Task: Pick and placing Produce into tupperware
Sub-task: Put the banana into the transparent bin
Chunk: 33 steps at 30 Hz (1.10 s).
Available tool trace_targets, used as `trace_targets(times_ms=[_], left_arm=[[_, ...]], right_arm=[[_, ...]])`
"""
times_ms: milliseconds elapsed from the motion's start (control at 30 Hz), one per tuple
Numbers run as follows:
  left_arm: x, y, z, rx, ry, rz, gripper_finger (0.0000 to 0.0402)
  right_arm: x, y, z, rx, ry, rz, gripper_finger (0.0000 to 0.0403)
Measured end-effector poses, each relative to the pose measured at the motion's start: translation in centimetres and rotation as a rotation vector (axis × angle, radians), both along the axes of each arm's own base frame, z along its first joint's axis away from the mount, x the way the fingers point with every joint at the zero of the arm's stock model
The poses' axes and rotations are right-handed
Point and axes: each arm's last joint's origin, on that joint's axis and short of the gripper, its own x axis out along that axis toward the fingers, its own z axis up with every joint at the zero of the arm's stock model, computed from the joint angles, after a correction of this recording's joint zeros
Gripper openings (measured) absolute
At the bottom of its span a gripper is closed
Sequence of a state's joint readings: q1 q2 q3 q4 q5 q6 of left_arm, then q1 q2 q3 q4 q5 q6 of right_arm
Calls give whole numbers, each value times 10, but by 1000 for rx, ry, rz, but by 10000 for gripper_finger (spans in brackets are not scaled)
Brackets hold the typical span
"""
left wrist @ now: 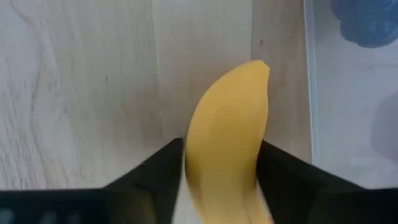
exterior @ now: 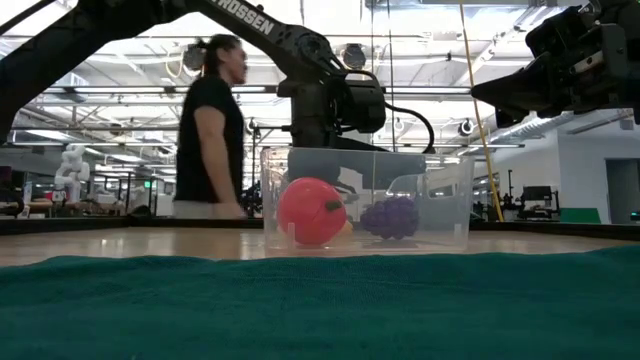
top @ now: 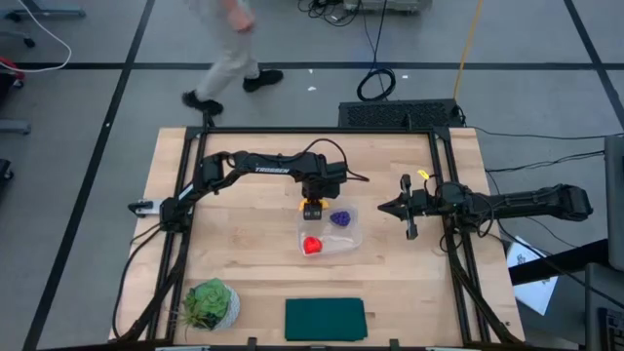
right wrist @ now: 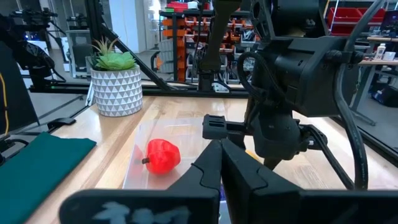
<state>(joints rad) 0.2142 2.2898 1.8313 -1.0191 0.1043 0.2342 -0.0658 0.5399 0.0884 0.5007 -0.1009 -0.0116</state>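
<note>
step: last piece, banana point(left wrist: 227, 143) going into tub point(top: 349, 237)
left gripper point(top: 312, 208): clamped on banana, low beside tub
in tub: red fruit point(top: 312, 246), grapes point(top: 341, 219)
right gripper point(top: 397, 208): fingers together, empty, parked beside tub
next: lift over tub's middle, lower, release

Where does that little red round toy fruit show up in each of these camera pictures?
High view: the red round toy fruit lies in the clear plastic container, at its near-left corner.
Low view: centre-left, inside the container, left of the purple grape cluster.
Left wrist view: not in it.
Right wrist view: lower left of centre, in the container.
Shared landmark: the container.
</note>
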Motion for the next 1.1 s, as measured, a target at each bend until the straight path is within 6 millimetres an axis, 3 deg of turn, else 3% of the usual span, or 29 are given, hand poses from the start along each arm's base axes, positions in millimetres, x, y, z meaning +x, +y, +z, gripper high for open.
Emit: trace_targets(times_ms=[167,367,533,633,933,1100], left_arm=[[0,0,1,0,-1,2,114],[0,1,4,-1,1,9,115],[2,2,15,24,10,9,164],[4,2,23,27,4,3,173],[8,4,54,68,-21,-4,130],[9,4,68,72,-35,-4,138]], right_arm=[[0,0,0,0,-1,0,0],[0,0,0,0,-1,0,0],[0,0,0,0,-4,0,0],[0,0,0,0,-4,0,0],[0,0,0,0,-4,0,0],[0,0,0,0,-4,0,0]])
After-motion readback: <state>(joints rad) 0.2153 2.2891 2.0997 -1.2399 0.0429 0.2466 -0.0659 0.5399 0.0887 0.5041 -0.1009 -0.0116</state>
